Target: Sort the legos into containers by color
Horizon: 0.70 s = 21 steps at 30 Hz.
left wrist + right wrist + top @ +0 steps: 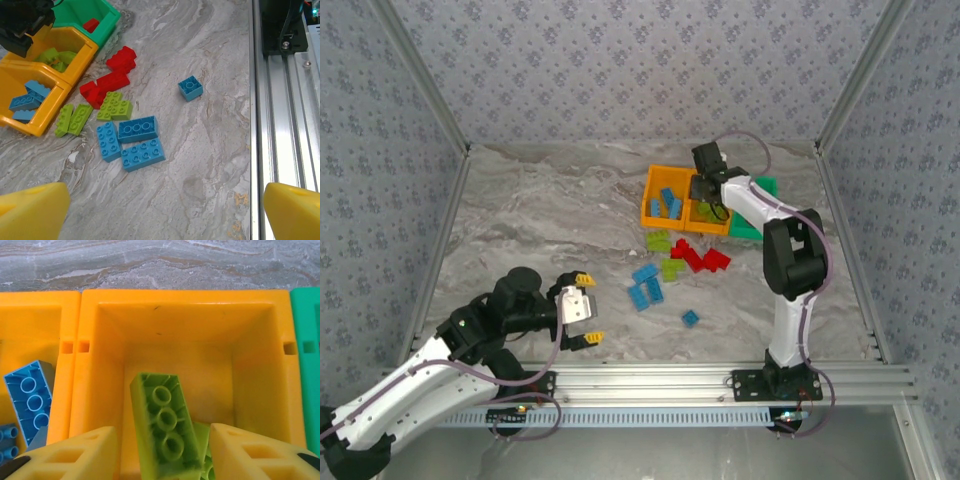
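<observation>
My right gripper (161, 432) is open over the middle orange container (100, 300), seen from above as the right gripper (706, 190). A lime green lego (167, 425) stands tilted between its fingers with a gap on each side, above other green legos. The left orange container (652, 200) holds blue legos (32, 395). The green container (107, 22) holds a red lego (91, 25). On the table lie red legos (112, 80), green legos (114, 106), blue legos (135, 140) and one small blue lego (190, 88). My left gripper (588, 309) is open and empty near the front.
The three containers stand in a row at the back right of the marble table (540, 230). An aluminium rail (285, 125) runs along the near edge, to the right of the left gripper (164, 192). Patterned walls enclose the table on three sides.
</observation>
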### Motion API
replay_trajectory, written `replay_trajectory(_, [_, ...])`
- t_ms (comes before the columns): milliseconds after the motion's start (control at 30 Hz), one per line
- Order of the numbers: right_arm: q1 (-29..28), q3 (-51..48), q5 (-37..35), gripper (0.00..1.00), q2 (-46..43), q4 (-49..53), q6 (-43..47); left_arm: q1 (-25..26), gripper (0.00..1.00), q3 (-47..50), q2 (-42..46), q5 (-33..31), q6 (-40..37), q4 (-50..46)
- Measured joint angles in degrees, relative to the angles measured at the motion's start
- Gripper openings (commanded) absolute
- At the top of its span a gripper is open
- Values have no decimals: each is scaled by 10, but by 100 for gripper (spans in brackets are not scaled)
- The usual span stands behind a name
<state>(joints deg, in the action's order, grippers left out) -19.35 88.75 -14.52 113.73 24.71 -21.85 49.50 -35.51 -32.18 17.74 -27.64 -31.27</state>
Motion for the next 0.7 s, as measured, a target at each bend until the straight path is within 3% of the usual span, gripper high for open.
replay_trajectory(167, [-6,-59,3,59,-73,-1,0,0,99,0,0,-4,0,0])
replay_trajectory(467, [-92,-321,53,63,-367,-18,36,1,99,0,-1,17,0,4])
replay_trajectory(567, [-126,-359,64,63,-376,-10,75,1,99,0,-5,25,0,8])
replay_trajectory(700, [-152,-354,56,63,-311,27,130,1,99,0,-17,26,0,11])
